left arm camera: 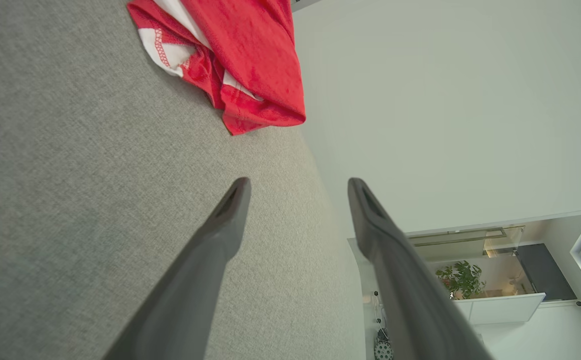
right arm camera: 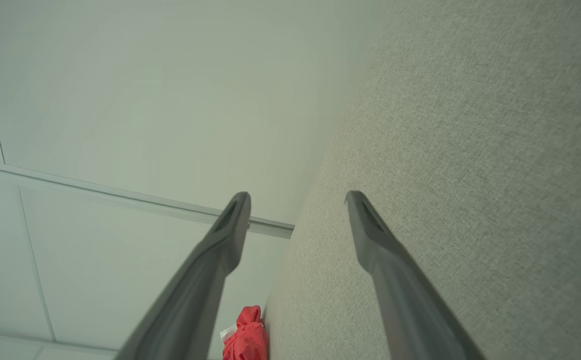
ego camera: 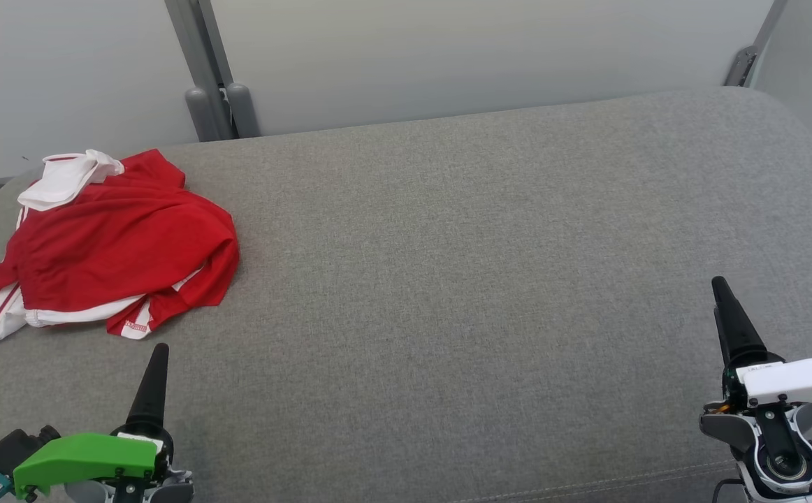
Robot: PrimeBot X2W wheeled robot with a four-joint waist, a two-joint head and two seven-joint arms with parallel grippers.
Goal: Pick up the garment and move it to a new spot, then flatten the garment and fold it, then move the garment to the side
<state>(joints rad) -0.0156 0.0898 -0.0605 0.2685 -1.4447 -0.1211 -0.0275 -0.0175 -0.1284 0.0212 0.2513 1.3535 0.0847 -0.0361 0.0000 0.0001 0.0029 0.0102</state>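
A crumpled red garment [ego camera: 112, 251] with white stripes and a white collar lies bunched at the far left of the grey padded table [ego camera: 462, 279]. Its hem and a white panel appear at the top of the left wrist view [left arm camera: 250, 60], and it is a small red lump low in the right wrist view [right arm camera: 245, 340]. My left gripper [ego camera: 158, 360] hovers just in front of the garment, apart from it, and in its own view [left arm camera: 298, 190] stands open with nothing between the fingers. My right gripper [ego camera: 720, 293] sits far off at the right and is open and empty too [right arm camera: 298, 200].
Pale wall panels with a grey post [ego camera: 207, 77] rise behind the table. The table's left edge falls away close to the garment. A room with a potted plant [left arm camera: 463, 280] and white cabinets lies beyond the table edge.
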